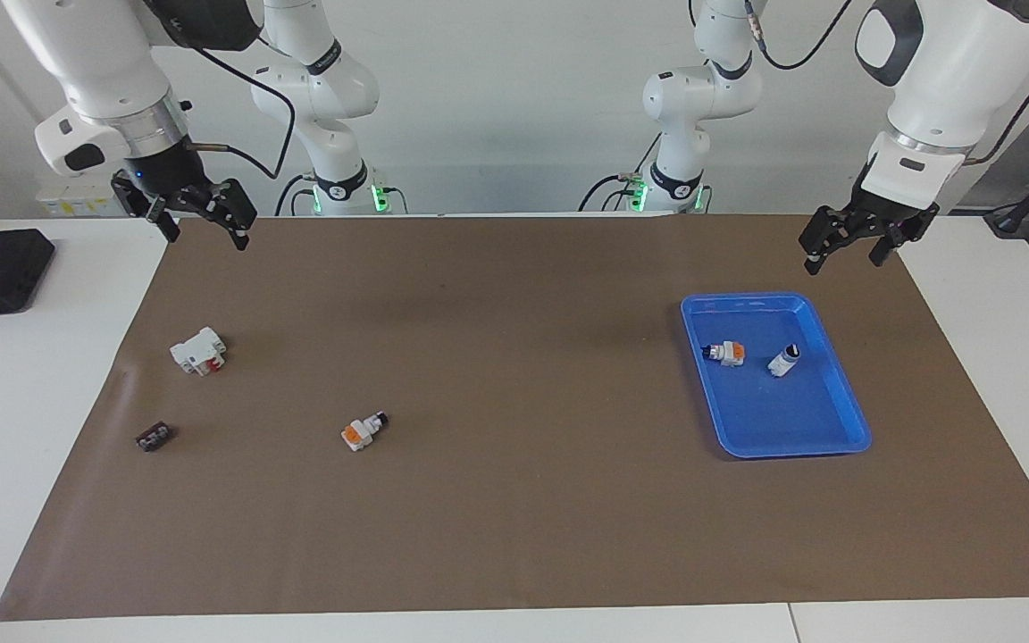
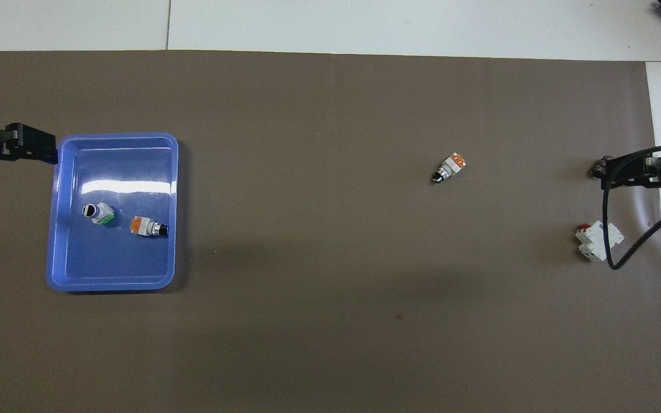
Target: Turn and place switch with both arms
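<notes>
Orange-block switch (image 1: 363,431) lies loose on tabletop (image 1: 514,500), right hand (image 1: 202,217) and left hand (image 1: 854,243) both wide, empty: off-centre pinch could roll it away.

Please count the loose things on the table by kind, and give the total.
Orange-and-white switches: 2, one on the mat, one in the tray
White-and-green cylinder: 1
White block with red parts: 1
Small dark part: 1
Blue tray: 1
Total: 6
</notes>
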Robot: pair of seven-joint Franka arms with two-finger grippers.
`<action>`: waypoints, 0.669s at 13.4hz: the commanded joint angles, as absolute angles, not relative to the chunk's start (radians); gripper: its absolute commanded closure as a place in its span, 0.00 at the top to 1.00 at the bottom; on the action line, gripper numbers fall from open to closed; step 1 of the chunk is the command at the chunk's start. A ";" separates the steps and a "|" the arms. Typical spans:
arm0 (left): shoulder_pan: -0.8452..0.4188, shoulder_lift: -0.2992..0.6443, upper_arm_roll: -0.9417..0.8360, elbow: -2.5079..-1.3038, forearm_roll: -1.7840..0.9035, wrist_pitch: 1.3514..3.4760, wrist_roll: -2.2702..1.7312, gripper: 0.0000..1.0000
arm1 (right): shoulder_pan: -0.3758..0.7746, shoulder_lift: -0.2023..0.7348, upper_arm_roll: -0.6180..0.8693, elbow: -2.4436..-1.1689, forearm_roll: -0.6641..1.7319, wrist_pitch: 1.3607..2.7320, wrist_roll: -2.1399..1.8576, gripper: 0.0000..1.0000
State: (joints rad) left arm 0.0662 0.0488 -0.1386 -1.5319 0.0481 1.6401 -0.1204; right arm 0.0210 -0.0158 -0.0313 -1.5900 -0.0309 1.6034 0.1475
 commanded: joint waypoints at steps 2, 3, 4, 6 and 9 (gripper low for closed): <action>0.071 0.021 -0.140 -1.562 0.060 1.643 -0.118 1.00 | 0.046 -0.034 -0.028 -1.710 -0.058 1.765 0.210 1.00; 0.071 0.021 -0.140 -1.562 0.060 1.641 -0.118 1.00 | 0.058 -0.005 -0.028 -1.710 -0.061 1.791 0.248 1.00; 0.071 0.021 -0.141 -1.562 0.060 1.643 -0.118 1.00 | 0.070 0.027 -0.028 -1.704 -0.063 1.822 0.293 1.00; 0.071 0.023 -0.141 -1.562 0.060 1.641 -0.118 1.00 | 0.093 0.089 -0.028 -1.701 -0.063 1.912 0.351 1.00; 0.071 0.023 -0.141 -1.562 0.060 1.643 -0.118 1.00 | 0.129 0.182 -0.028 -1.697 -0.063 2.020 0.452 1.00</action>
State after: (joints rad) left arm 0.0662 0.0488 -0.1386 -1.5320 0.0481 1.6401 -0.1204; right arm 0.1154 0.1288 -0.0297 -1.7051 -0.0384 1.9644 0.3806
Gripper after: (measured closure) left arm 0.000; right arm 0.000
